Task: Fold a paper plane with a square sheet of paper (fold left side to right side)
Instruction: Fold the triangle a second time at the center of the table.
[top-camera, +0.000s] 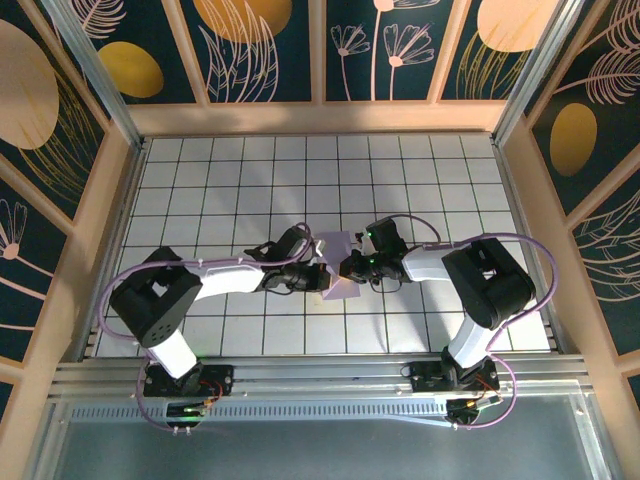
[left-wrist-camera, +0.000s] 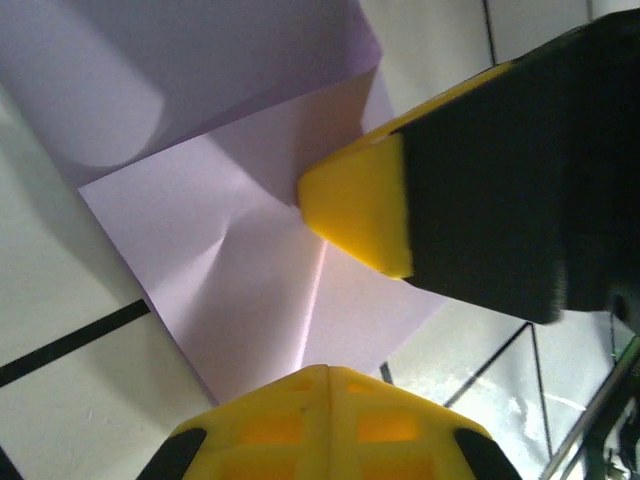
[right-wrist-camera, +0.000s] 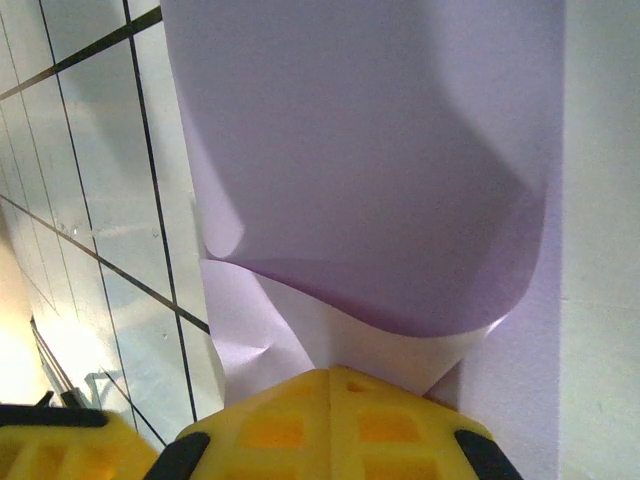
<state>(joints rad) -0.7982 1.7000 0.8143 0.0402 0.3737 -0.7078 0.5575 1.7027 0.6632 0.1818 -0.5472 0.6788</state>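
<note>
The square sheet of paper (top-camera: 336, 262) is lavender and lies partly folded on the white grid table, one flap raised at the far end. My left gripper (top-camera: 318, 272) meets it from the left and my right gripper (top-camera: 351, 267) from the right. In the left wrist view my left gripper (left-wrist-camera: 326, 372) is shut, its tip down at the sheet's (left-wrist-camera: 250, 270) near edge, by a faint crease. The right arm's yellow fingertip (left-wrist-camera: 360, 205) rests on the paper. In the right wrist view my right gripper (right-wrist-camera: 331, 376) is shut against the paper, and a curled flap (right-wrist-camera: 380, 170) rises just beyond it.
The white grid table (top-camera: 250, 180) is walled by wooden frame panels on the left (top-camera: 95, 230) and right (top-camera: 545, 220). A metal rail (top-camera: 330, 375) carries both arm bases at the near edge. The left arm's yellow finger (right-wrist-camera: 50, 445) sits close beside my right gripper.
</note>
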